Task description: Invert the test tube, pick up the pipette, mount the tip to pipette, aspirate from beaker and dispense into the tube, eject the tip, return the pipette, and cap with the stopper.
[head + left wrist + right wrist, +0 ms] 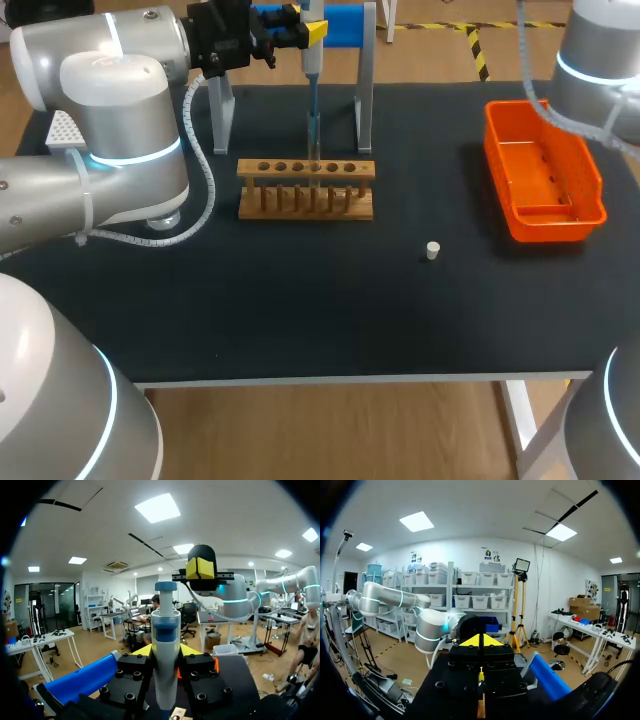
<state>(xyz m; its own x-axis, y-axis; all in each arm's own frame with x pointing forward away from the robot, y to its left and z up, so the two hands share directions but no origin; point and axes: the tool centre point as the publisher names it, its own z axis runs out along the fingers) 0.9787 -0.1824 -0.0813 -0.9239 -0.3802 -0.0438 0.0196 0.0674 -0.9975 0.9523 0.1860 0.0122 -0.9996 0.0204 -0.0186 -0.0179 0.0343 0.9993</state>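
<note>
— So, where is the pipette?
— Upright in the left gripper [308,33], over the middle of the table [300,310] towards its far edge. The yellow-tipped fingers [141,651] are clamped on the pipette [312,72] from both sides. The left wrist view shows its body standing between them, blue cap on top.
— And its lower end?
— It points straight down at the wooden rack [305,190], which stands crosswise in the middle of the table's far half. The thin end reaches into the mouth of the test tube, above a hole in the rack's right half. The test tube [313,185] seems to stand in that hole, but I can't make out how far the tip goes in.
— Stopper?
— The small white stopper [432,250] lies alone on the table, nearer than the rack and to its right, well apart from it.
— The right gripper?
— The right gripper [480,641] has its yellow tips pressed together with nothing between them. The left wrist view shows it raised beyond the pipette.
— Anything else on the table?
— A grey stand [365,95] with a blue bar is at the far edge, just behind the rack. An orange tray [545,215] lies along the right edge. A white perforated box [62,130] sits by the left edge, behind the left arm.
</note>
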